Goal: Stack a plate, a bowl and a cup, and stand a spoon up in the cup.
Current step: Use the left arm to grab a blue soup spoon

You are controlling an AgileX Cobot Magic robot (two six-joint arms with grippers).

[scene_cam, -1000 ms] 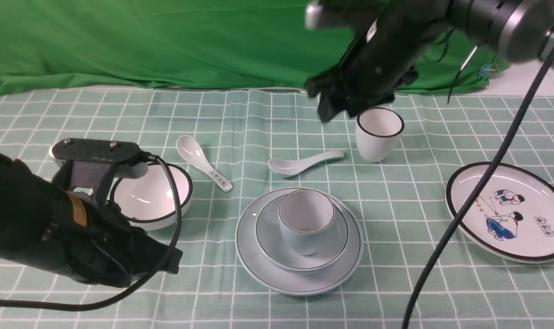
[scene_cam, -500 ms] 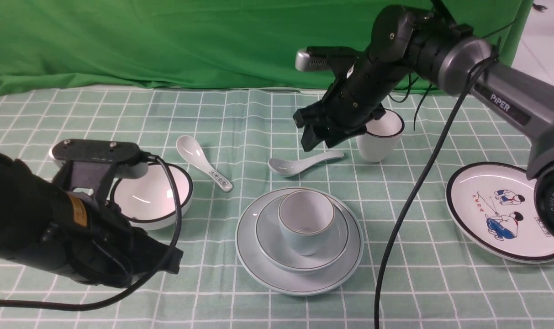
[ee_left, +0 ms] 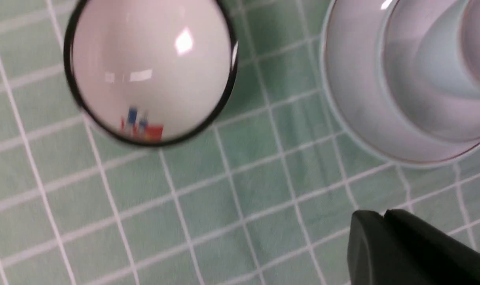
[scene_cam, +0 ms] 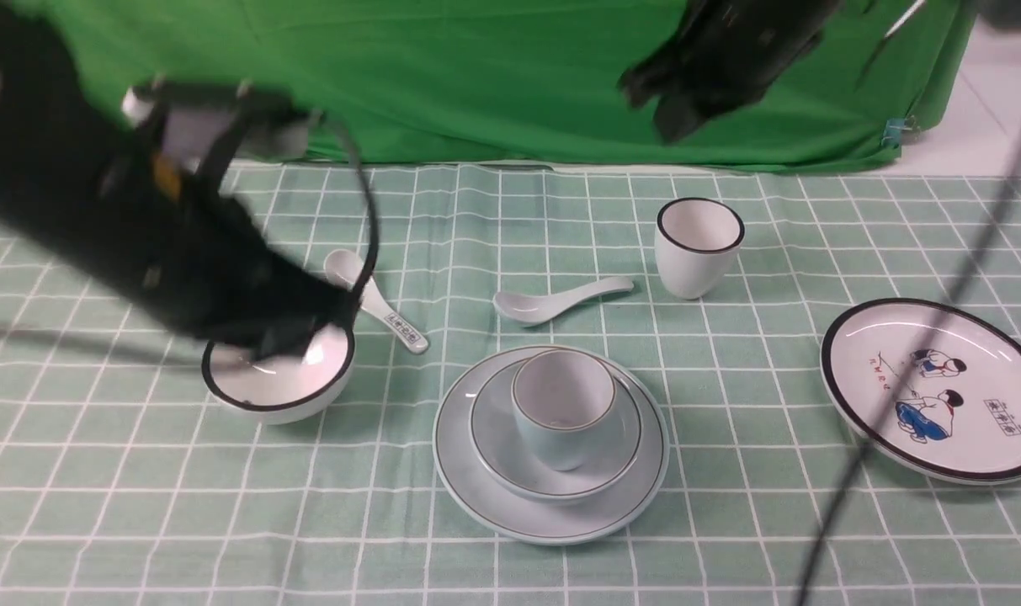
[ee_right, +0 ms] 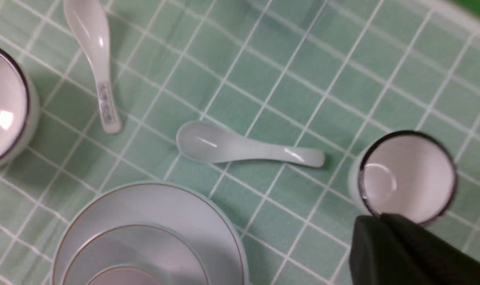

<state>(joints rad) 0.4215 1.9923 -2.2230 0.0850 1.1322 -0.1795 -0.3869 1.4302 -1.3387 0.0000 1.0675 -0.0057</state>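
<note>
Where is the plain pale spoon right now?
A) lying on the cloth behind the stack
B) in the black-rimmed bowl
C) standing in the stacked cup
A: the spoon lies flat on the cloth beyond the plate, left of the black-rimmed cup; the stacked cup is empty.

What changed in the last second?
The right pincer, low by the spoon half a second ago, swung up and away, empty. The left pincer rose from the near-left edge to above the white bowl. Nothing grasped. The plate, bowl, cup and spoon stayed put.
</note>
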